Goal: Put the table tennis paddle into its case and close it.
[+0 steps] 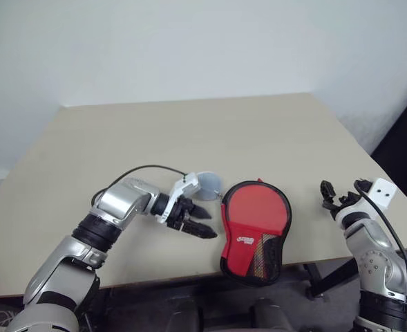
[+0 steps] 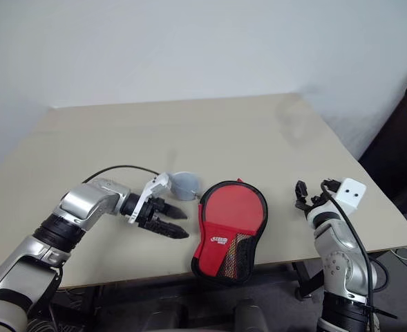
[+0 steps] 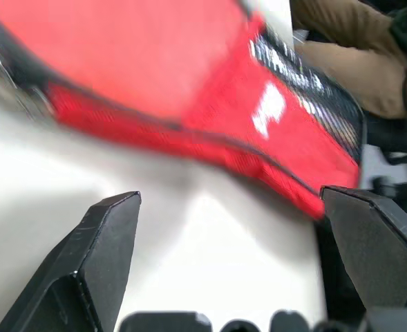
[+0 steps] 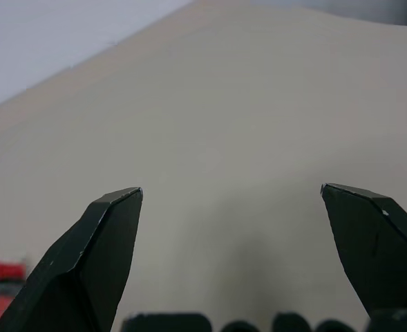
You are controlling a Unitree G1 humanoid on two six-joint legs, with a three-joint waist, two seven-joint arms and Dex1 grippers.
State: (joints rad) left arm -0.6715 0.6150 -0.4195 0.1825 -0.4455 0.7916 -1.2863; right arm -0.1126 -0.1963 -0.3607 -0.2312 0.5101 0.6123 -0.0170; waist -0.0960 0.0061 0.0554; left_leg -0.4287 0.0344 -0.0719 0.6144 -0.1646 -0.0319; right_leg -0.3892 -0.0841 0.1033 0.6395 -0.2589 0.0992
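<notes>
The case [image 1: 255, 228] lies flat near the table's front edge. It is red with black trim, its round end points away from me, and its narrow end with the mesh patch [image 1: 267, 257] reaches the edge. I cannot make out the table tennis paddle apart from the case. My left gripper [image 1: 209, 224] stands open just left of the case, pointing at its side without touching it; the left wrist view has the case [image 3: 189, 76] close ahead of the open gripper [image 3: 231, 200]. My right gripper [image 1: 341, 188] is open over bare table to the right of the case, with nothing between its fingers [image 4: 106, 235].
A pale grey-blue round lump [image 1: 209, 184] lies on the beige table [image 1: 189, 131], just behind my left wrist and beside the case's round end. The table's right edge [image 1: 369, 159] runs close to my right gripper. A white wall stands behind.
</notes>
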